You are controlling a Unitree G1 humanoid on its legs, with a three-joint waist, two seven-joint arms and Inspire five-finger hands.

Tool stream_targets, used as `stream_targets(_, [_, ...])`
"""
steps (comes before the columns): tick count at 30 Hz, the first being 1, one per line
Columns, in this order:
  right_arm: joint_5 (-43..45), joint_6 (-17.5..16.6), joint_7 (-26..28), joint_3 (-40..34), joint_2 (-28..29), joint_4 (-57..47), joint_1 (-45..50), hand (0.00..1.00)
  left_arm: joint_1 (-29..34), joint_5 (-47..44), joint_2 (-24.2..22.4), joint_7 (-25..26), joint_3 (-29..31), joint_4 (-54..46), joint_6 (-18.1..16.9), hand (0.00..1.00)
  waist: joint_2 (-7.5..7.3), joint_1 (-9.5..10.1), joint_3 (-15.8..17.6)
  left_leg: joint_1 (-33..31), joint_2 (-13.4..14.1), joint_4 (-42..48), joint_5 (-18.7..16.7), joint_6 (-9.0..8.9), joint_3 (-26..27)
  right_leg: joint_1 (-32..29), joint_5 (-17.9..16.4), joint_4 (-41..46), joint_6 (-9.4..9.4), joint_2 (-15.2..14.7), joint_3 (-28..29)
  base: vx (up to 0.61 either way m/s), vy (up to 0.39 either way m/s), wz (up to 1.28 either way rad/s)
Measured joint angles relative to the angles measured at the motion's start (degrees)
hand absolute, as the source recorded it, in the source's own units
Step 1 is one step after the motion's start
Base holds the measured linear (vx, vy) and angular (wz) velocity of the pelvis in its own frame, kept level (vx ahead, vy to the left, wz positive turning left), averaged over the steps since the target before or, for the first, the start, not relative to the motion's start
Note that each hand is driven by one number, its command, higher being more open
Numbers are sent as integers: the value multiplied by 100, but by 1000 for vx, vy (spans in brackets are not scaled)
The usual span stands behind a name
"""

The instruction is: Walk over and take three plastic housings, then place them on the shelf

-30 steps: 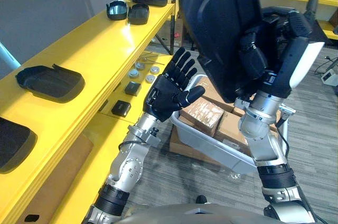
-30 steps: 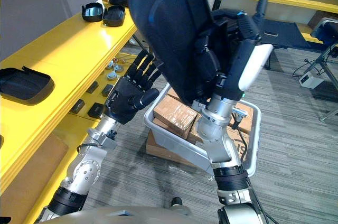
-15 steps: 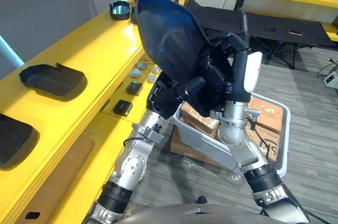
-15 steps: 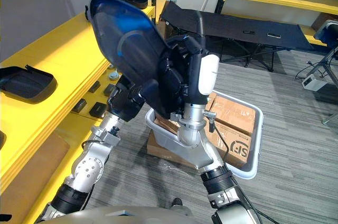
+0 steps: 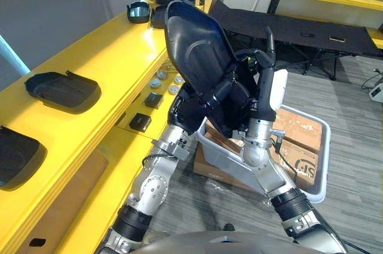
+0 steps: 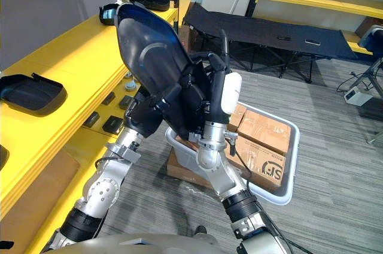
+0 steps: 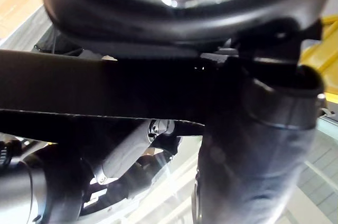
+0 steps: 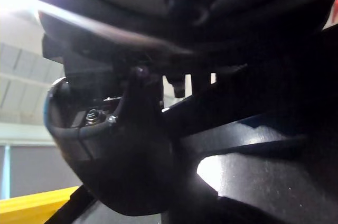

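Beside the yellow shelf [image 5: 108, 62], the right hand [image 5: 242, 99] clasps a black plastic housing [image 5: 194, 44].

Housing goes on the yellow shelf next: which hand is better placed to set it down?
Left, probably. The right hand grips the black housing, but the yellow shelf lies on the robot's left, and the left hand sits on that side; the right hand is farther off.

Both arms bend upward, the right hand [image 5: 242, 101] gripping the housing [image 5: 194, 44] at its right side, the left hand [image 5: 187, 110] close beneath it.
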Motion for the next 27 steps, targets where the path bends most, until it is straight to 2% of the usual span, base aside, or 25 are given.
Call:
stream_targets(2, [1,0,-54,108,-2,-6,1,0,-4,128,-3,310,10,62,-112,0,-4,-14,-4,0,1,0,0,0,1,0,1,0,-1,2,1,0,0,0])
stream_targets(5, [17,3,-61,288,12,-6,1,0,-5,191,-3,457,98,291,-293,0,-18,4,-14,0,1,6,0,0,-6,6,2,0,-1,2,-4,0,0,0])
stream_targets(15, [1,143,-130,600,52,-9,-2,0,-5,336,141,475,293,505,-386,0,-102,21,-70,-57,-2,88,-5,-5,-60,-2,-10,-4,-22,-4,-76,-26,10,3])
stream_targets(22, [-17,147,-274,679,36,-9,-2,0,-6,111,222,334,302,507,-348,0,-38,-8,-132,-56,1,91,-8,-9,-58,-10,-27,-29,-47,-1,-75,-10,3,0])
stream_targets(23, [-17,147,-282,688,30,-9,-2,100,-6,110,227,334,302,508,-348,0,-33,-8,-139,-55,2,90,-8,-10,-59,-10,-26,-30,-46,0,-75,0,0,0])
stream_targets(27, [-17,144,-282,712,29,-16,-4,100,-5,109,233,333,297,539,-408,0,-33,-6,-143,-55,2,90,-8,-10,-61,-7,-24,-30,-43,0,-75,0,0,0])
